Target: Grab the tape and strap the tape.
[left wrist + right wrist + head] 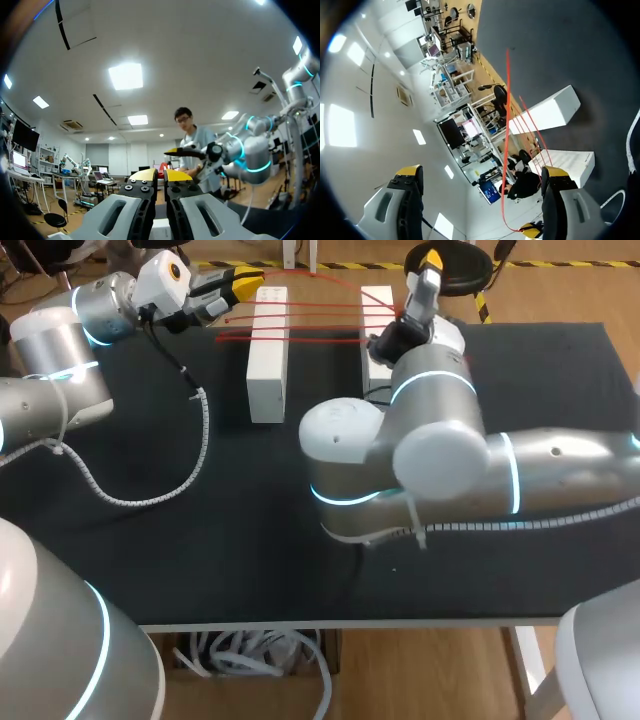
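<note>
Red tape (pixel 310 312) runs in several strands between two white blocks, the left block (pixel 267 355) and the right block (pixel 377 305), at the far side of the black table (pixel 200 560), with one loose strand arcing to the left gripper (pixel 245 282), whose yellow-tipped fingers are pressed together on it just left of the left block; the right gripper (pixel 482 172) hangs above the right block, fingers spread wide, gripping nothing

Left tool (pixel 160 175) pinched — right tool (pixel 481 172) spread wide.
</note>
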